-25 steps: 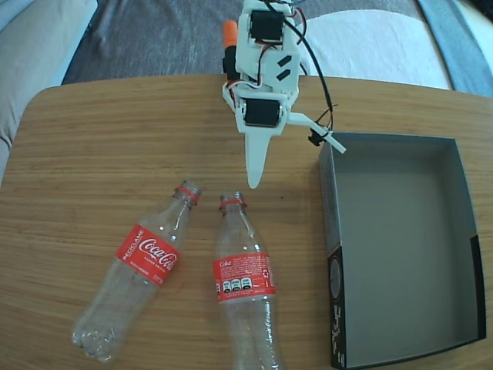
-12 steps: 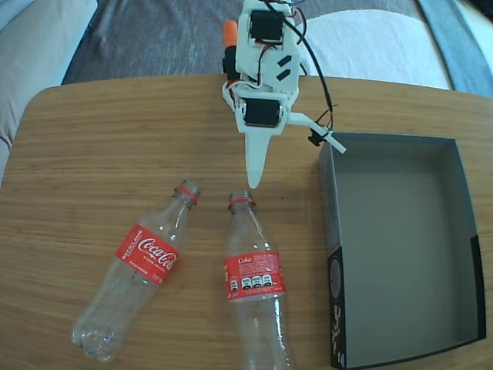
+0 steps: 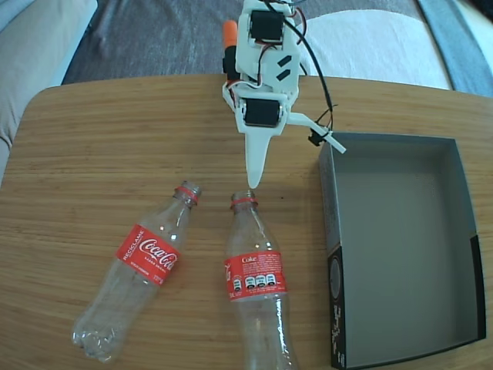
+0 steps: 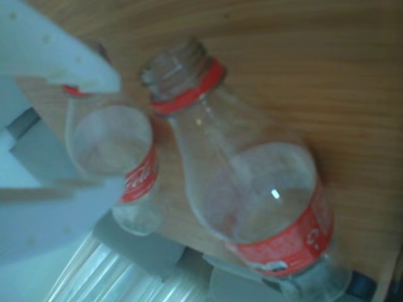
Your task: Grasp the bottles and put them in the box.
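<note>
Clear ribbed plastic bottles [image 3: 192, 270] lie flat; wrist view blurry.

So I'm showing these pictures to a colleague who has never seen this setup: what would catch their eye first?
Probably the two clear bottles with red labels lying on the wooden table in the fixed view: the left bottle angled, the right bottle nearly straight. Next, the white gripper pointing down just above the right bottle's open neck, and the empty black box at the right.
</note>
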Controlling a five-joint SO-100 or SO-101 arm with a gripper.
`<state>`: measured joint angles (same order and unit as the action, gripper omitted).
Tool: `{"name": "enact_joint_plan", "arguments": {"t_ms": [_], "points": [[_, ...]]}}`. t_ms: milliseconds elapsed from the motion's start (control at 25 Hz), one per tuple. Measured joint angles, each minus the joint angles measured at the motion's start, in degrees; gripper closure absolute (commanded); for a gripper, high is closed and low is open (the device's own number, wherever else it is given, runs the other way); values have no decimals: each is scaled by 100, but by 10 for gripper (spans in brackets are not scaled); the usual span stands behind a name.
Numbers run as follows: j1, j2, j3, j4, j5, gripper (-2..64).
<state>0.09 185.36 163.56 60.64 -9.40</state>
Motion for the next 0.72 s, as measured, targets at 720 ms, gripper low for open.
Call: {"name": "enact_joint_plan", "arguments": {"t_ms": [720], "points": [[0, 0, 9, 0, 0, 494]]}}
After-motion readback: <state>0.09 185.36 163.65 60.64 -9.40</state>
